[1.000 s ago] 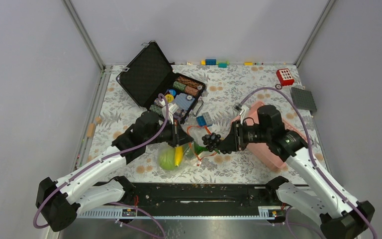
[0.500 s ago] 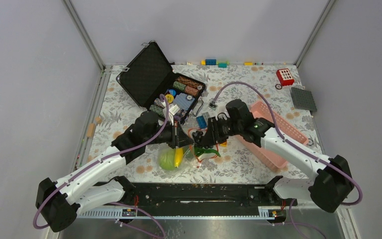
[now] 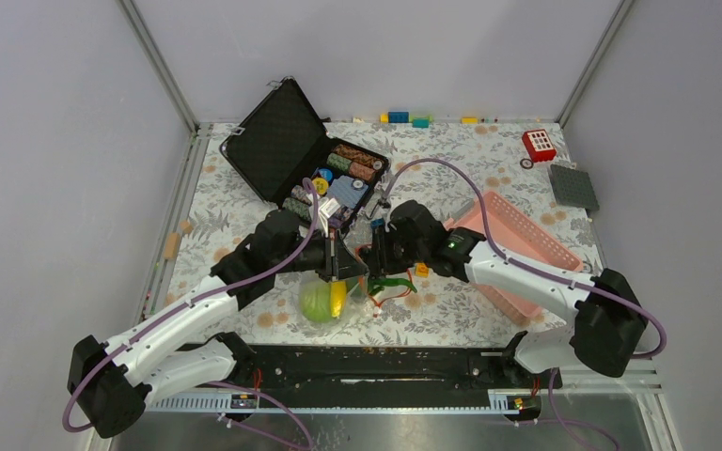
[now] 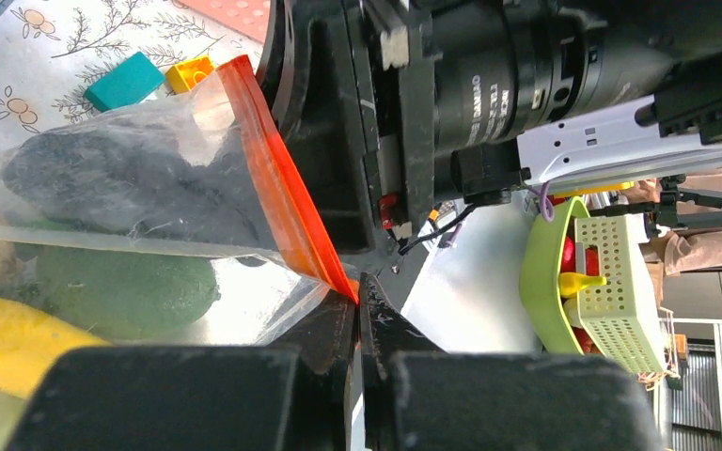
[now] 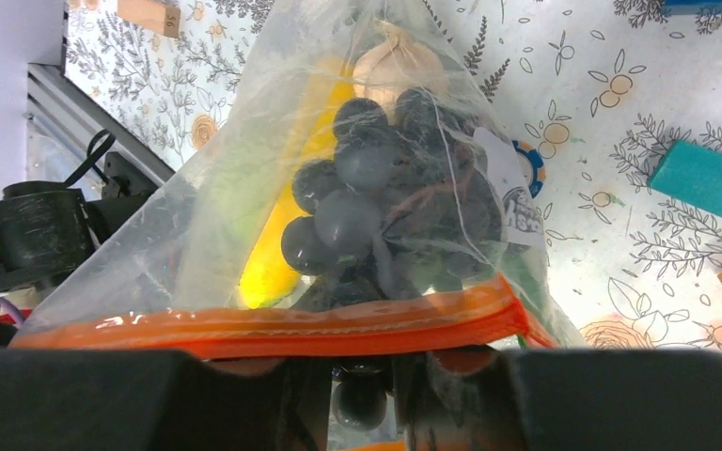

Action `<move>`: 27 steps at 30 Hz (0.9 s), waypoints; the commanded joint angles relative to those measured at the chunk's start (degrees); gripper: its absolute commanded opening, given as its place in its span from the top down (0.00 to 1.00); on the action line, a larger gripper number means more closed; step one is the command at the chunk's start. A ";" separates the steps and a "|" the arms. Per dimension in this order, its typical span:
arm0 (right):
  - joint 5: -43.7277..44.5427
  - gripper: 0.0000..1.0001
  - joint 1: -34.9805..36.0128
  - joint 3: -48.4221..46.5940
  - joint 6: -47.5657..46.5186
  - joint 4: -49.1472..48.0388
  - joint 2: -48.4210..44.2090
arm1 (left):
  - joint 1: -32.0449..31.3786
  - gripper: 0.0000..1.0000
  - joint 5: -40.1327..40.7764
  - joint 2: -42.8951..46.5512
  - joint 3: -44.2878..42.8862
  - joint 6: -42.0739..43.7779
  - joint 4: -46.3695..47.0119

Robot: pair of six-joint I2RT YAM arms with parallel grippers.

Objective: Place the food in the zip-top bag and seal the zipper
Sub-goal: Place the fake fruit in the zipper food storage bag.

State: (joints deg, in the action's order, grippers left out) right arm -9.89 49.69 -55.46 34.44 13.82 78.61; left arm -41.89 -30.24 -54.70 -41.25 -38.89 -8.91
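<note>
The zip-top bag (image 3: 337, 301) lies in front of the left arm, with the light-green cabbage (image 3: 315, 301) and the yellow piece (image 3: 337, 295) inside. My left gripper (image 3: 344, 267) is shut on the end of the orange-red zipper strip (image 4: 277, 188), holding the mouth up. My right gripper (image 3: 376, 260) is at the bag's mouth, opening on a dark grape-like bunch (image 5: 376, 178) that sits inside the bag (image 5: 244, 188). The strip (image 5: 273, 329) runs across just in front of my right gripper (image 5: 362, 395). A white mushroom-like piece (image 5: 400, 61) and a dark green piece (image 4: 122, 287) are in the bag too. The slider is hidden.
An open black case (image 3: 282, 141) with poker chips (image 3: 343, 174) stands behind the bag. A pink basket (image 3: 526, 249) is on the right. Loose bricks lie near the bag (image 5: 705, 178) and at the back edge (image 3: 404, 117). A red toy (image 3: 539, 144) and a grey baseplate (image 3: 573, 185) are far right.
My right arm has swung left from the pink basket, carrying the dark bunch to the bag's mouth and pushing it inside. My left arm has kept holding the strip.
</note>
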 commanded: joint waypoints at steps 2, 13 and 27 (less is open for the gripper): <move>6.63 0.60 2.86 -3.38 0.95 0.28 0.08 | 0.19 1.00 -0.25 2.31 -1.65 -1.76 4.02; 7.36 0.30 3.18 -0.54 -8.14 6.83 -10.02 | 0.17 1.00 2.98 3.88 -1.54 -0.77 1.93; 20.19 0.26 3.13 8.48 -17.57 8.23 -23.92 | 0.27 1.00 3.20 4.51 -1.46 -0.50 1.27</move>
State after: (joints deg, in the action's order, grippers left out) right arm 4.16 52.51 -49.56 19.73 21.54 54.52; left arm -41.87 -27.59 -51.79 -41.25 -39.99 -10.70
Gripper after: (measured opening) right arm 0.740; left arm 0.010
